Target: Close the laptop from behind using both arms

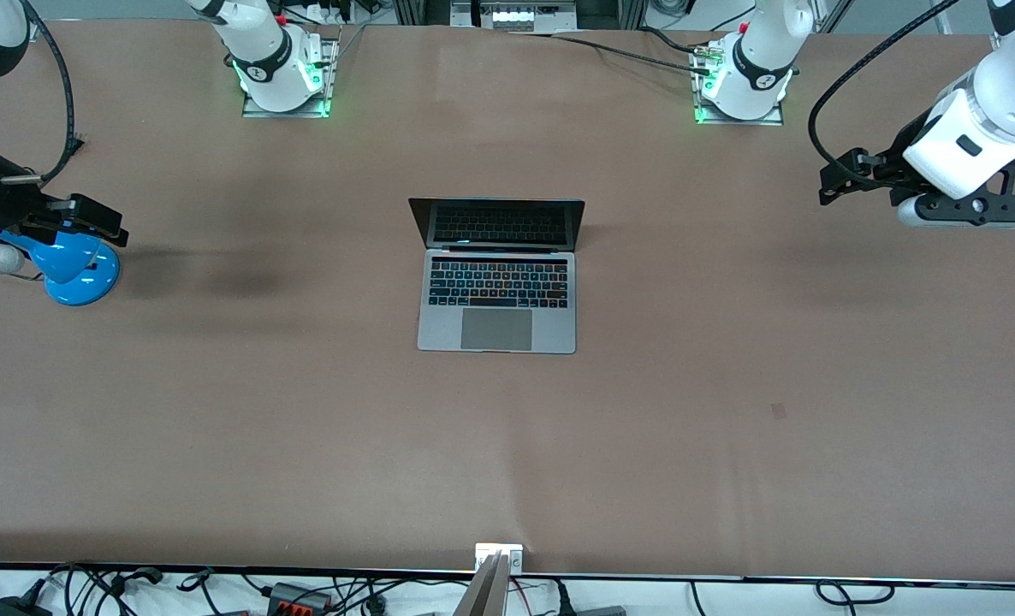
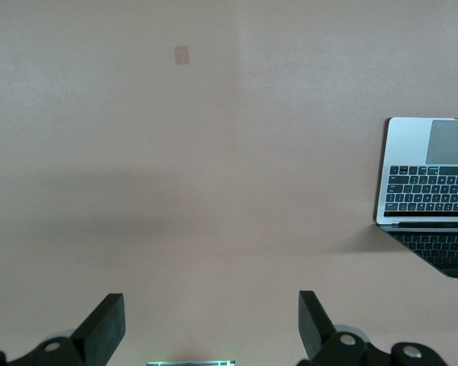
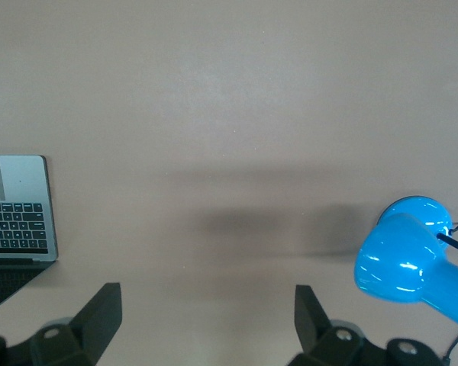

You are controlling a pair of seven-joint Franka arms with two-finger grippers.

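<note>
The silver-grey laptop stands open in the middle of the table, its keyboard toward the front camera and its dark screen upright toward the arm bases. Part of it shows in the left wrist view and in the right wrist view. My left gripper hangs open and empty over bare table toward the left arm's end, well apart from the laptop; it also shows in the left wrist view. My right gripper is open and empty over the right arm's end, above a blue lamp; it also shows in the right wrist view.
A blue desk lamp sits on the table under the right gripper and shows in the right wrist view. A small tape patch lies on the brown table toward the left arm's end. Cables run along the table's front edge.
</note>
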